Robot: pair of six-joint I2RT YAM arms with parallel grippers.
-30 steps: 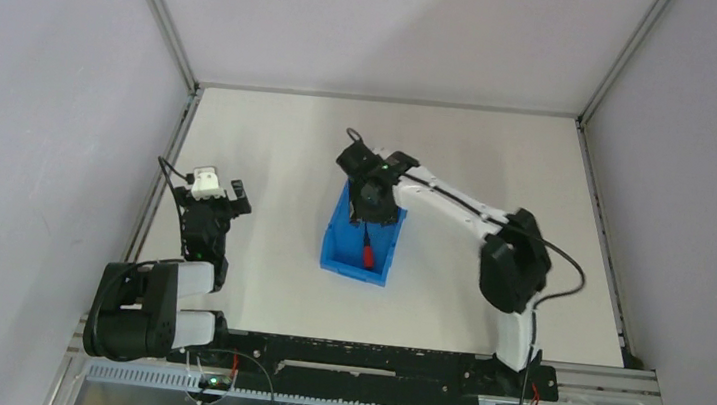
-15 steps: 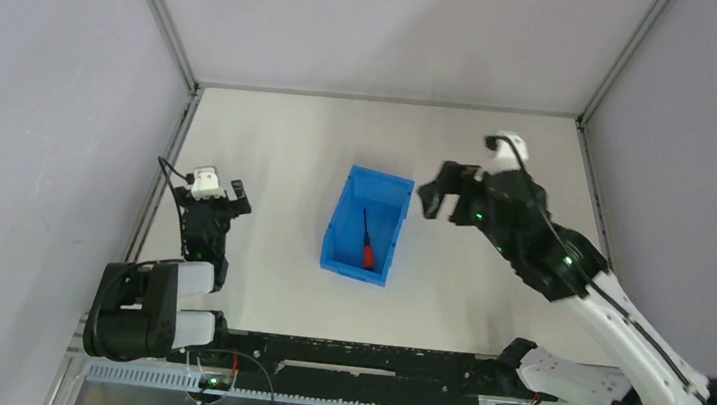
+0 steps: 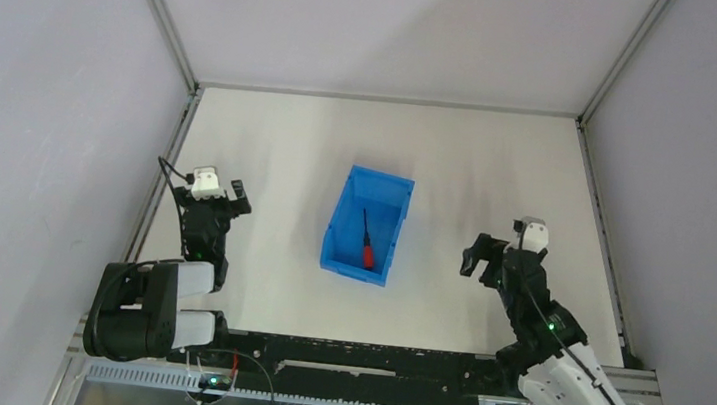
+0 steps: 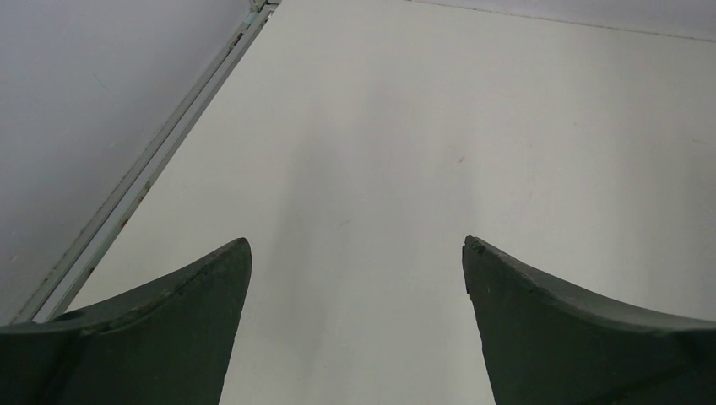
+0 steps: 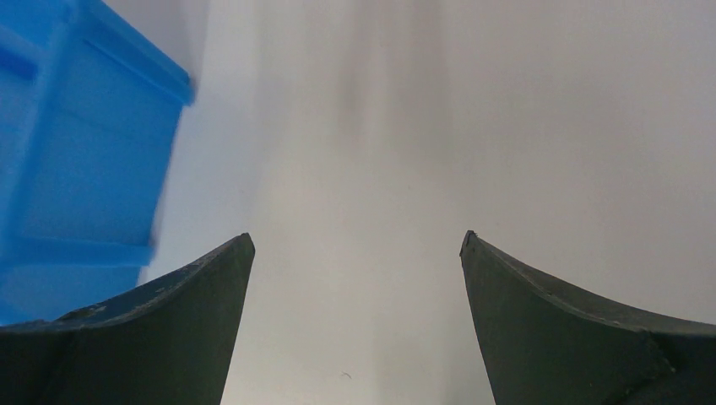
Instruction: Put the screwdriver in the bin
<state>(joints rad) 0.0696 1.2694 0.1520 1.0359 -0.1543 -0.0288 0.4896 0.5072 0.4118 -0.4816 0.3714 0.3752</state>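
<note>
The screwdriver (image 3: 367, 240), red-handled with a thin black shaft, lies inside the blue bin (image 3: 345, 215) at the table's middle, handle toward the near end. My right gripper (image 3: 492, 254) stands open to the right of the bin, apart from it, with nothing between its fingers. In the right wrist view the bin (image 5: 76, 169) shows at the left edge, beyond the open right gripper (image 5: 355, 240). My left gripper (image 3: 219, 195) rests open at the left side of the table. The left wrist view shows the left gripper (image 4: 356, 245) open over bare table.
A metal frame rail (image 3: 166, 157) runs along the table's left edge and another rail (image 3: 601, 228) along the right. Grey walls close in the back and sides. The arm bases sit on the black bar (image 3: 358, 355) at the near edge.
The right arm has drawn back from over the bin to the near right of the table, its gripper opening wide. The screwdriver stays lying in the bin. The left arm has not moved.
</note>
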